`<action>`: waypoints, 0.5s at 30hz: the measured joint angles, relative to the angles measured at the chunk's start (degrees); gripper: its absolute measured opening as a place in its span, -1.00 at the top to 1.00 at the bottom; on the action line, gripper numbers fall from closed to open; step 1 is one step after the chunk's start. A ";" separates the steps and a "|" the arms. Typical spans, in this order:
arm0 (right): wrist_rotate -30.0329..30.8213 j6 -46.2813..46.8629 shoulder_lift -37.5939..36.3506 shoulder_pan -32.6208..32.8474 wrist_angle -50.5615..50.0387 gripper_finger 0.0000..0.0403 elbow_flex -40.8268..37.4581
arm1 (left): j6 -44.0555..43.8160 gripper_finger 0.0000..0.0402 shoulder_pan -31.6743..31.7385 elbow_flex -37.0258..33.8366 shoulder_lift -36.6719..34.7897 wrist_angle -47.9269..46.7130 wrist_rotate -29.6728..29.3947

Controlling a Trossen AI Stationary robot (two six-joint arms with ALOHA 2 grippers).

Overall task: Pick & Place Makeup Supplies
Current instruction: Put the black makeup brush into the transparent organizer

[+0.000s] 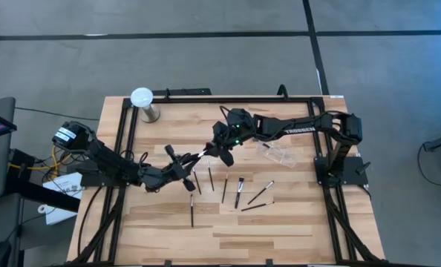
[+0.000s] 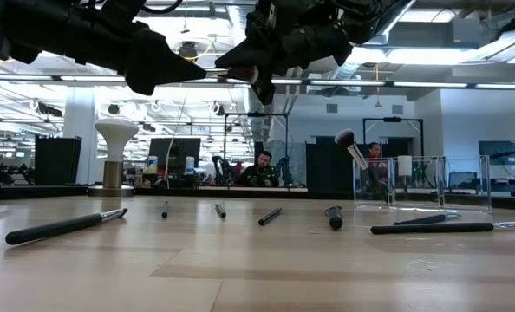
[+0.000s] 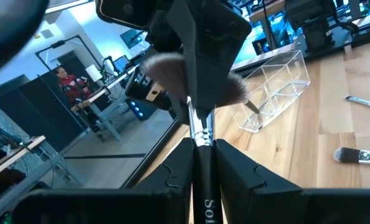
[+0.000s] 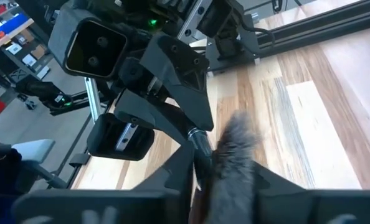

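Above the tabletop (image 1: 295, 230), mid-air: a brush (image 1: 204, 155) between both end effectors.
Left end effector (image 1: 185, 165) grips its handle; right end effector (image 1: 222, 150) closes on its bristles; front edge open.

Illumination: bright, even, from overhead ceiling light strips (image 2: 453, 84). The pale wooden slatted tabletop (image 2: 257, 269) shows soft reflections. Wrist views: foreground blurred.

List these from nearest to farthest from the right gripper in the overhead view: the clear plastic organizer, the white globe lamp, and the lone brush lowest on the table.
From the right gripper, mid-table:
1. Clear plastic organizer, just beside it, toward the right arm's base.
2. Lone brush, below it, toward the table's near edge.
3. White globe lamp, at the far left corner.
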 joint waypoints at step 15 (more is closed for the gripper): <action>0.61 -0.23 -0.72 0.30 -11.52 0.92 -0.03 | -1.02 0.56 0.52 -0.06 0.02 0.41 -0.55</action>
